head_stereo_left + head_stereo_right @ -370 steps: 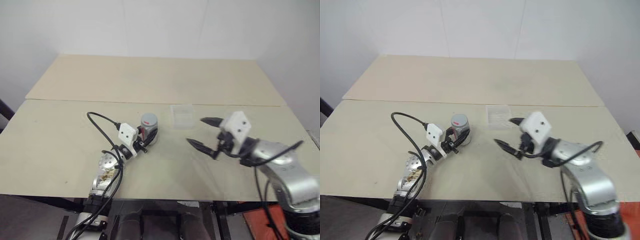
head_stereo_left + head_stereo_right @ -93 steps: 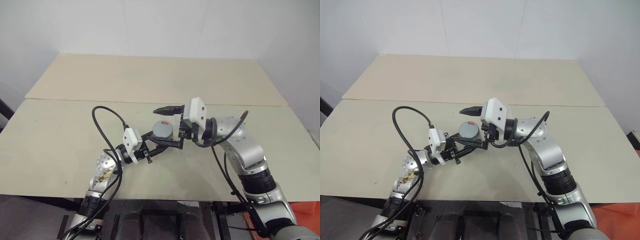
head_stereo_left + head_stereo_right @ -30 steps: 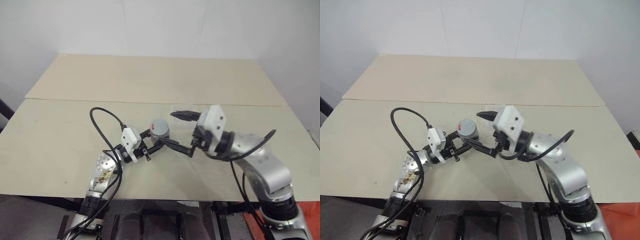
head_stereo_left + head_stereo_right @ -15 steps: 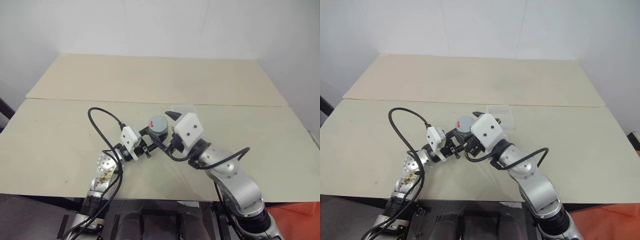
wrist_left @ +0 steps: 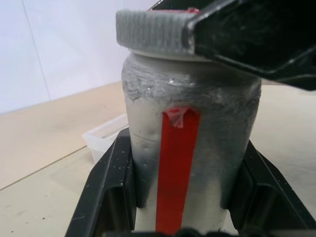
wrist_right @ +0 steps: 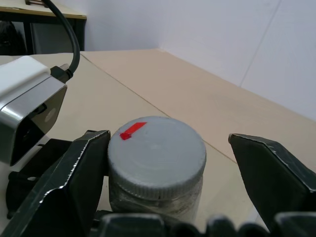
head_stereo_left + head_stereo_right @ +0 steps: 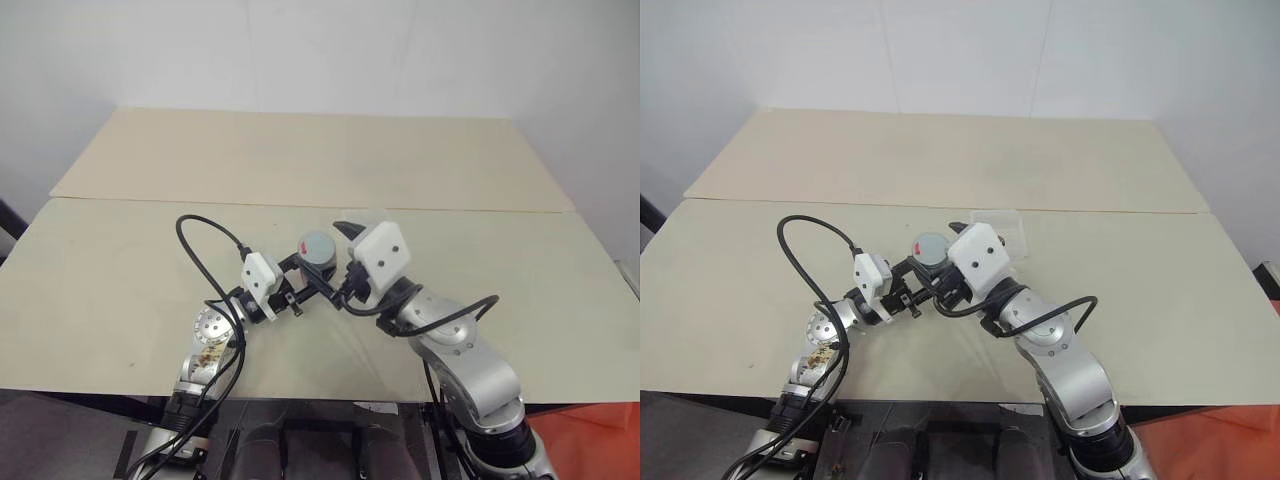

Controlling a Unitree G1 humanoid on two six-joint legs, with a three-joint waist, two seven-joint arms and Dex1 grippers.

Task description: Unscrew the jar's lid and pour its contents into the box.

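Note:
The jar (image 7: 317,254), silvery with a red strip, is held upright just above the table. My left gripper (image 5: 187,158) is shut on its body from both sides. The grey lid (image 6: 157,154), marked with a small red tab, sits on the jar. My right gripper (image 6: 168,140) comes from the right and straddles the lid, open. One of its fingers (image 6: 86,163) touches the lid's edge. The other stands a gap away. The clear box (image 7: 1001,224) lies on the table just behind the jar, partly hidden by my right hand.
The pale table (image 7: 120,270) stretches wide on both sides, with a seam (image 7: 200,204) running across it behind the box. A black cable (image 7: 200,240) loops up from my left arm.
My right arm has swung in to the left and turned, and its fingers now stand on either side of the lid. My left gripper and the jar have moved up and sideways a little.

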